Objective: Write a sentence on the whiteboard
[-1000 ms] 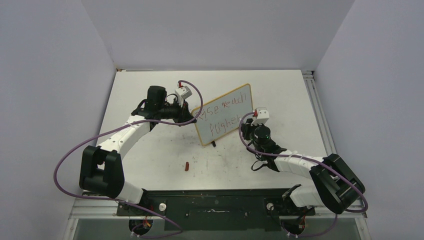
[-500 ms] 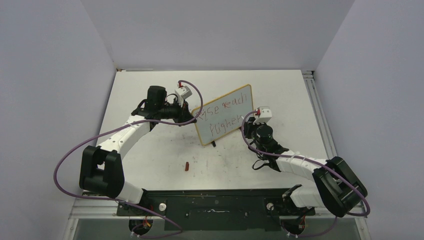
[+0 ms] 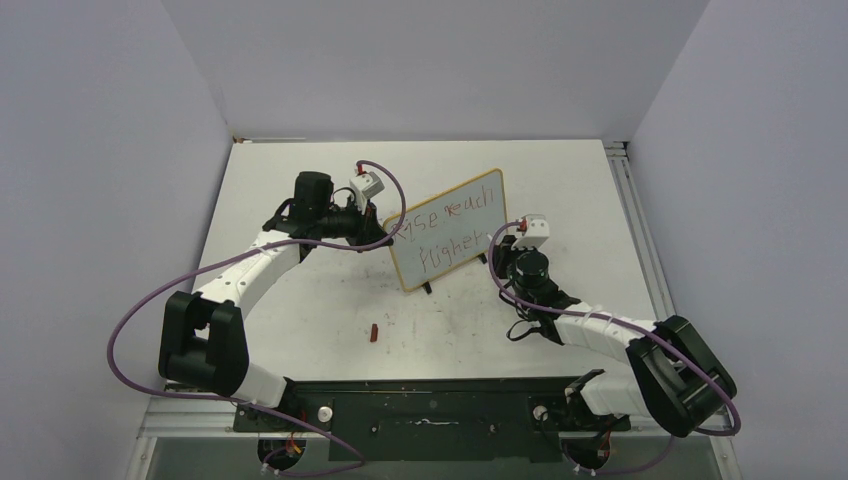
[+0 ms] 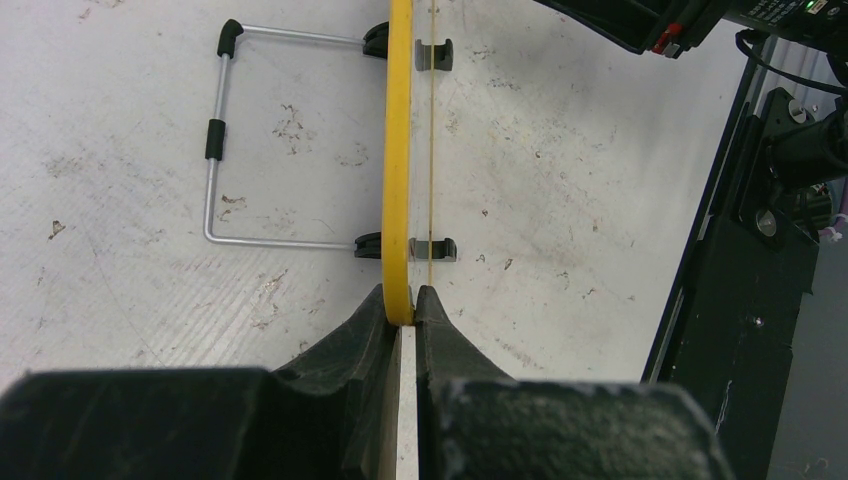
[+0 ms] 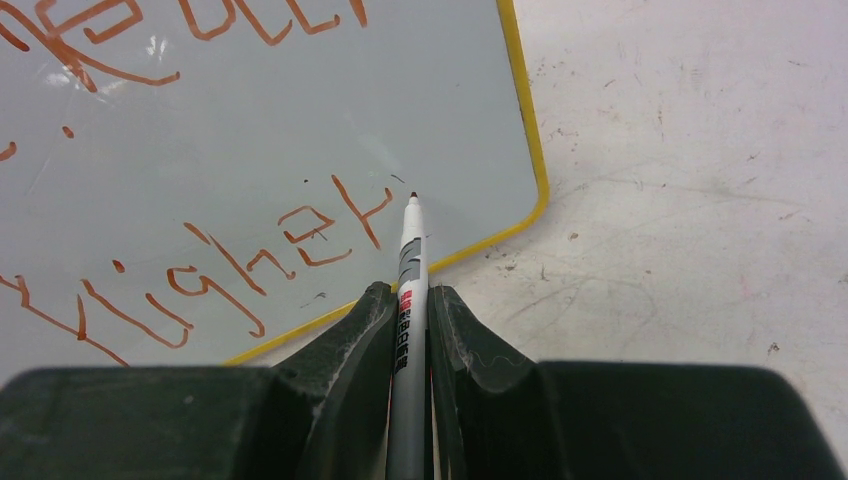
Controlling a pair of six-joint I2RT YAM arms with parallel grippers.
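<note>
Whiteboard (image 3: 478, 222) edge pinched in left tool (image 4: 402, 300); right tool (image 5: 405, 296) clamps marker (image 5: 411, 238) beside sentence (image 5: 305, 237).

"reach higher" on the whiteboard (image 5: 440, 120)

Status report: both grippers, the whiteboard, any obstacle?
Left gripper shut on whiteboard edge. Right gripper shut on marker, tip by the sentence end. Nothing blocking.
</note>
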